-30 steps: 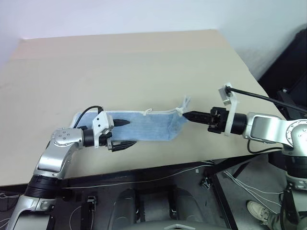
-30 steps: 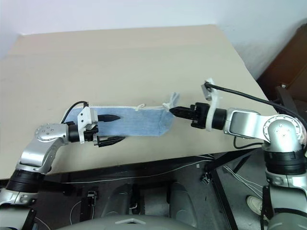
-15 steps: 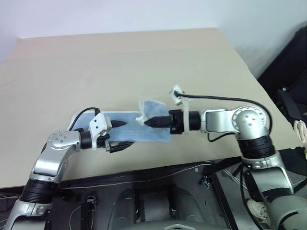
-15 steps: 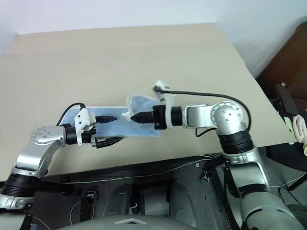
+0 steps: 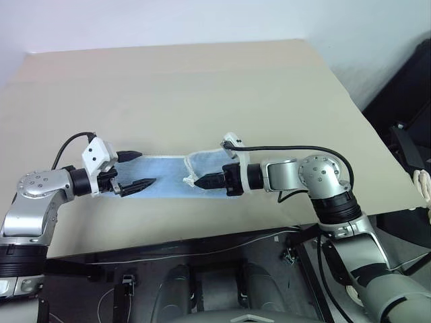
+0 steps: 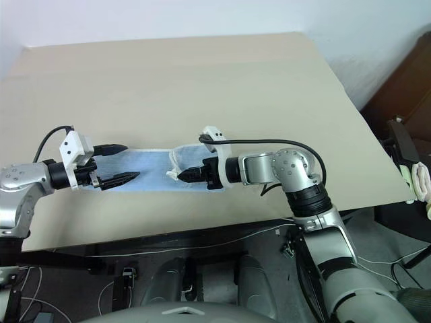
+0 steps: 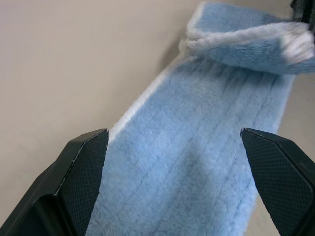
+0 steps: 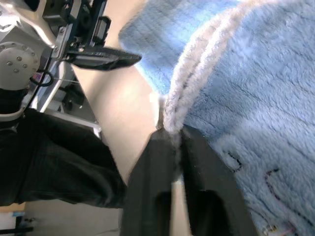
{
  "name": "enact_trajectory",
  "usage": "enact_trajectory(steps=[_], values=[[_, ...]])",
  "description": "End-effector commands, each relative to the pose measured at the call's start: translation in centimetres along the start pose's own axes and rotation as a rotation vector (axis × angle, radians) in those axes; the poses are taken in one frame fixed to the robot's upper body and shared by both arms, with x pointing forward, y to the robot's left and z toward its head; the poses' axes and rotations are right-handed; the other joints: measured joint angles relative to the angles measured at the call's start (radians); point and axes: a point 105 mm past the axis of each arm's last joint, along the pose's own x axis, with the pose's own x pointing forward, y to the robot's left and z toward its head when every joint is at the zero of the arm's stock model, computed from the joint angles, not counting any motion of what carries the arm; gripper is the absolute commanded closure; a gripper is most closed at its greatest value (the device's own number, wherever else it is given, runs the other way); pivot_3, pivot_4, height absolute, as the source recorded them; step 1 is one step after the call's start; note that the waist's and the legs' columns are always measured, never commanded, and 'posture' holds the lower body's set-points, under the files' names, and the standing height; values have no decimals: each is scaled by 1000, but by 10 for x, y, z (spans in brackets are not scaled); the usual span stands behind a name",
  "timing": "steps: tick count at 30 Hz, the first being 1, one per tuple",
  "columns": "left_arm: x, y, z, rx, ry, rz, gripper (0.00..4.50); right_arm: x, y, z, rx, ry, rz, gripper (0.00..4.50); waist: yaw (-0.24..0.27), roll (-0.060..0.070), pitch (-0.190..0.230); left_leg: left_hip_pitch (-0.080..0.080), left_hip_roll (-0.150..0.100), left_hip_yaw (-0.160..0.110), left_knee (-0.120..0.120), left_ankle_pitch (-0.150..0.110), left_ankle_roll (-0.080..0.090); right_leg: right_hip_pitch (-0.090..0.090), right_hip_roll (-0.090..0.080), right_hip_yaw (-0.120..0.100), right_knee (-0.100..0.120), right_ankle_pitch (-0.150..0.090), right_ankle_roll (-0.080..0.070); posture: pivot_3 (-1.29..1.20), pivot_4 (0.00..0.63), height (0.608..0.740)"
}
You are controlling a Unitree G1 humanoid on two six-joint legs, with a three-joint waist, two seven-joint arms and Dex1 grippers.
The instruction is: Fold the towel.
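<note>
1. Since a second ago the right gripper has swung in from the towel's right end to its middle, carrying that end over the lower layer, and the left gripper has drawn back over the towel toward the robot's left.
2. Right jaws stand nearly together, a narrow slit between them, with the towel's white hem still caught between the fingertips; the grip looks slack rather than tight.
3. Left jaws gape wide and hold nothing. Its two fingers straddle the towel's left end, one to each side, apart from the cloth as far as the head views show.
4. The towel, pale blue with a white edge, lies flat on the table near the front edge, stretched between the two grippers.
5. Its right end is doubled back on itself, forming a raised fold that sits on the lower layer about midway along.
6. A black cable loops from the right wrist camera over the forearm, above the table and clear of the towel.
7. At the far right, beyond the table's corner, dark furniture stands on the floor, well apart from the work.
</note>
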Motion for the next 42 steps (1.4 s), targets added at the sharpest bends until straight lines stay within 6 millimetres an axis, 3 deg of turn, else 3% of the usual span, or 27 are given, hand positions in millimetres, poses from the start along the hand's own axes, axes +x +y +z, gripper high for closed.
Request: enact_trajectory(steps=[1,5,8,12,15,16,19,23,24,29,33,37,42], values=[[0,3,19,44,-46,-7,0,-7,10,7,-25,-44,49,2775,2,0,0,0,0,0,0,0,0,0,0,0,0,0,0,0,150,740],[3,2,25,38,-70,-22,0,-10,15,9,-41,-70,69,1419,-3,0,0,0,0,0,0,0,0,0,0,0,0,0,0,0,150,740],[13,-13,57,6,-219,-117,0,-38,15,19,-104,-243,74,431,6,0,0,0,0,-1,0,0,0,0,1,-1,0,0,1,0,150,740],[28,-28,81,-63,-327,-195,0,-58,4,15,-279,-347,-53,431,7,0,0,-3,-2,-3,2,0,0,0,-1,-2,0,1,2,0,150,740],[31,-31,85,-92,-347,-209,0,-60,-1,17,-333,-401,-96,1428,-8,0,0,-2,-3,-2,4,0,1,1,1,-1,-1,4,7,0,150,740],[37,-40,87,-119,-365,-254,189,-59,-4,15,-326,-410,-111,1791,-11,0,0,-2,-2,-2,5,0,1,1,2,0,0,4,7,0,150,740],[54,-57,84,-161,-379,-333,943,-53,-17,14,-306,-445,-170,2842,-6,0,0,2,-1,-2,5,0,0,3,5,-1,3,4,7,0,150,740],[66,-59,75,-195,-375,-350,2358,-47,-20,17,-328,-483,-199,4326,-3,0,0,2,-1,-2,7,1,-1,3,5,0,4,4,7,0,150,740],[68,-60,73,-198,-372,-350,2705,-46,-20,17,-335,-488,-202,4500,-2,0,0,2,-1,-2,8,1,-1,3,5,0,4,3,6,0,150,740],[86,-60,61,-192,-328,-337,4461,-39,-26,25,-336,-541,-250,4500,2,0,0,2,-1,-2,9,1,-1,4,4,1,4,2,3,0,150,740],[99,-68,54,-148,-294,-357,4488,-36,-36,30,-325,-550,-293,4500,3,0,0,1,-1,-2,10,1,-1,4,3,0,4,2,3,0,150,740],[104,-78,30,-82,-193,-386,4488,-31,-44,30,-321,-541,-316,4500,-2,0,0,1,-1,-2,10,1,-1,4,3,0,4,2,3,0,150,740],[108,-88,-12,-116,-103,-356,4488,-3,-56,-6,-311,-425,-323,4500,-3,0,-1,2,0,-2,9,1,-1,3,3,0,5,2,3,0,150,740]])
